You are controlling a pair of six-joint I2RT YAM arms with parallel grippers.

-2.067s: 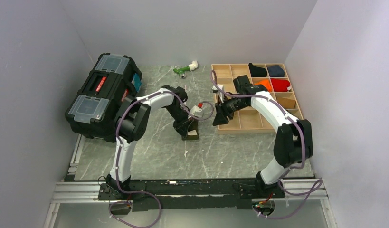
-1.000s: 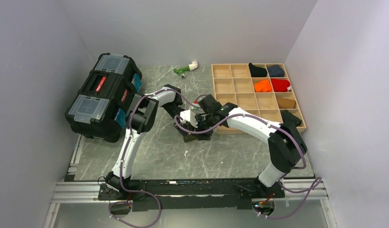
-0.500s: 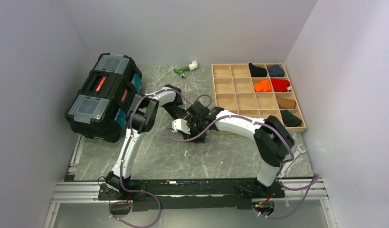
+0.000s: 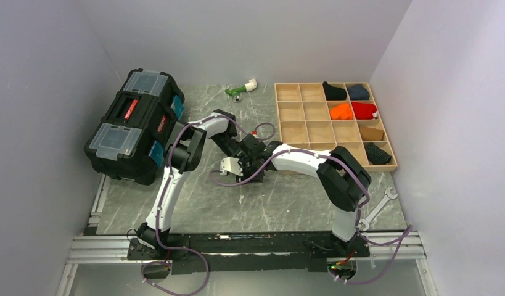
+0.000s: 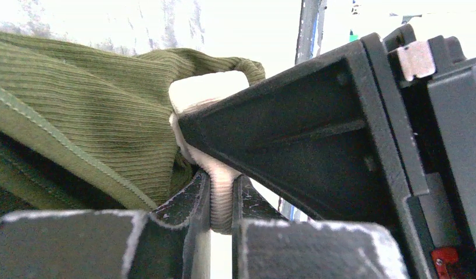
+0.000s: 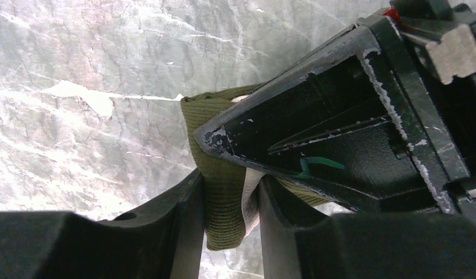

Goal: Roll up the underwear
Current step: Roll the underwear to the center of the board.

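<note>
underwear (image 5: 78,99) in left hand (image 5: 222,200) and right hand (image 6: 224,209)

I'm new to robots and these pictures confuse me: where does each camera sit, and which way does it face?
Top: high behind the bases, looking down on the table; both arms show whole.
Left wrist: on the left arm, looking along the left claw at the underwear.
Right wrist: on the right arm, looking down past the right claw at the table.
Shared: both wrist views show the underwear.
</note>
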